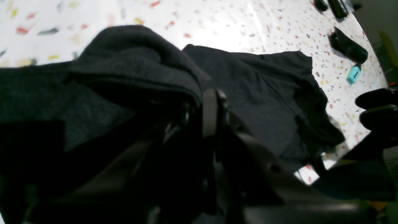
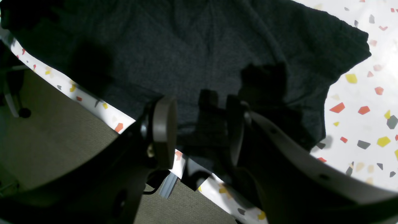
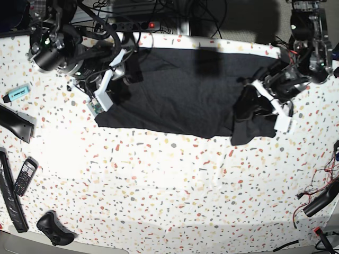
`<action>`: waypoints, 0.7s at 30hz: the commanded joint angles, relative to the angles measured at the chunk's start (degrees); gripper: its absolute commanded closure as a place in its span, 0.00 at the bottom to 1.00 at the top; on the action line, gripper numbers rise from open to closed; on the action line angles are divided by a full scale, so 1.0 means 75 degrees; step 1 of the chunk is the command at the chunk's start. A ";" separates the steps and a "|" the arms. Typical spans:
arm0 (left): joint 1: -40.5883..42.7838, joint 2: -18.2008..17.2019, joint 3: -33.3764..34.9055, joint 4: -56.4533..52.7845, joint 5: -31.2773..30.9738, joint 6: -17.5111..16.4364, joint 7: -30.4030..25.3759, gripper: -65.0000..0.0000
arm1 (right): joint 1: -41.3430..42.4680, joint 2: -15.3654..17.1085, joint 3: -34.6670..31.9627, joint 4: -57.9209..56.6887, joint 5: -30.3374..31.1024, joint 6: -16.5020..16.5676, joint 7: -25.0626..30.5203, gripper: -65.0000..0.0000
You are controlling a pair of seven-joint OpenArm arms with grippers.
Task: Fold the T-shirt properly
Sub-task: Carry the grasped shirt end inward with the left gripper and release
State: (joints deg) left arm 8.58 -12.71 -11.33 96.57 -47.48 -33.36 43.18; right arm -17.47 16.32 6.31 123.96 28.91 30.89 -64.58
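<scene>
**On the speckled table: one black T-shirt, two arms at its ends**

Across the far half of the terrazzo-patterned table [image 3: 169,180] lies a single black T-shirt [image 3: 180,90], spread wide with its back edge close to the table's far side. Its print does not show in any view; only plain dark cloth is visible.

Two grippers are at work, one at each end. The left gripper [image 1: 199,105] is clenched on a bunched fold of the T-shirt, and in the left wrist view the cloth is heaped up over its fingers [image 1: 210,112]. From the base view that end of the shirt looks gathered into a dark lump hanging toward the near side. The right gripper [image 2: 199,124] stands with its jaws about half open over the shirt's other end, near the table edge; cloth lies between and below the round pads [image 2: 163,130], but nothing is pinched.

Around the shirt, well apart from it on the table: one teal marker [image 3: 16,93], one long black bar [image 3: 10,196], one dark handset with keys [image 3: 24,177], one black game-controller-like object [image 3: 53,227] and one black wedge-shaped piece [image 3: 16,123]. Loose cables [image 3: 318,198] trail at the opposite edge. Cabling and a power strip [image 3: 132,24] crowd the strip behind the table.
</scene>
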 commanded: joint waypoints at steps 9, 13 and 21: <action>-0.0323 -0.0050 0.0871 0.0125 -0.0691 -0.0300 -0.0335 0.57 | 0.0041 0.0047 0.0023 0.0149 0.0117 0.0032 0.0143 0.61; -0.0638 -0.0178 0.0545 0.0125 -0.0676 -0.0300 0.0350 0.57 | 0.0041 0.0047 0.0023 0.0149 0.0114 0.0032 0.0143 0.61; -0.0221 -0.0991 -0.0254 0.0125 -0.0673 -0.0676 0.1378 0.57 | 0.0044 0.0047 0.0023 0.0149 0.0090 0.0032 0.0236 0.61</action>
State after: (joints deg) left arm 7.62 -19.55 -12.88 96.60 -51.22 -37.95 54.50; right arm -17.50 16.29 6.31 123.96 28.84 30.89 -63.90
